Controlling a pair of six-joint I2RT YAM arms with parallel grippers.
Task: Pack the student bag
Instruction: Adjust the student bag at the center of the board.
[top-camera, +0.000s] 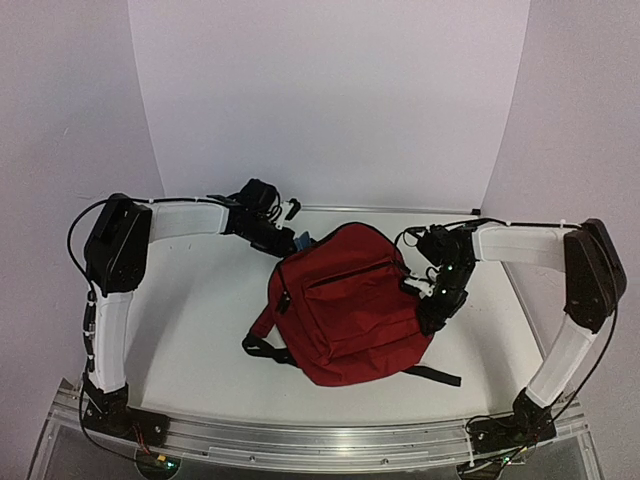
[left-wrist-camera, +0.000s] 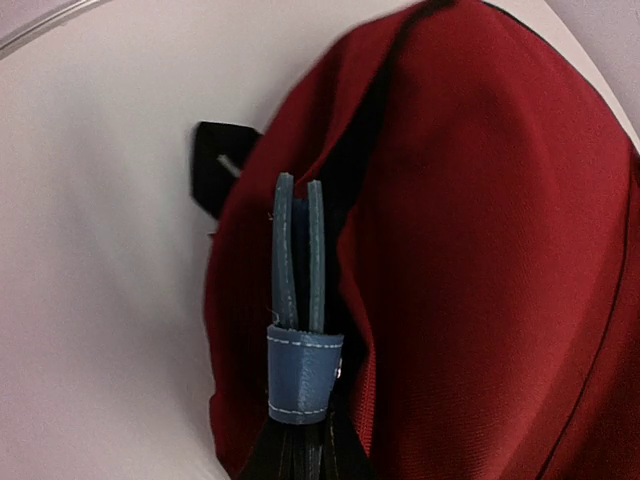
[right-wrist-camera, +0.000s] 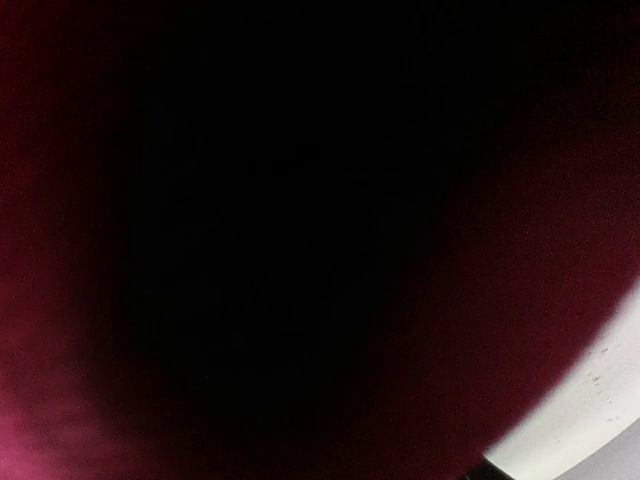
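One student bag (top-camera: 345, 310), dark red, lying flat on the white worktop (top-camera: 190, 330) between the two grippers. Left gripper (top-camera: 292, 242): closed tight on a blue loop (left-wrist-camera: 298, 330) at the bag's top edge (the loop runs straight out ahead of it, red fabric just beyond). Right gripper (top-camera: 432, 310): pressed against the bag's side, its camera filled with red fabric; how far it is open cannot be told. One black strap (top-camera: 262, 347) trails from the bag on the left gripper's side.

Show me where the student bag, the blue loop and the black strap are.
student bag (top-camera: 348, 312), top view, front pocket fabric.
blue loop (left-wrist-camera: 300, 372), left wrist view, its stitched band.
black strap (top-camera: 437, 376), top view, the part right of the bag.
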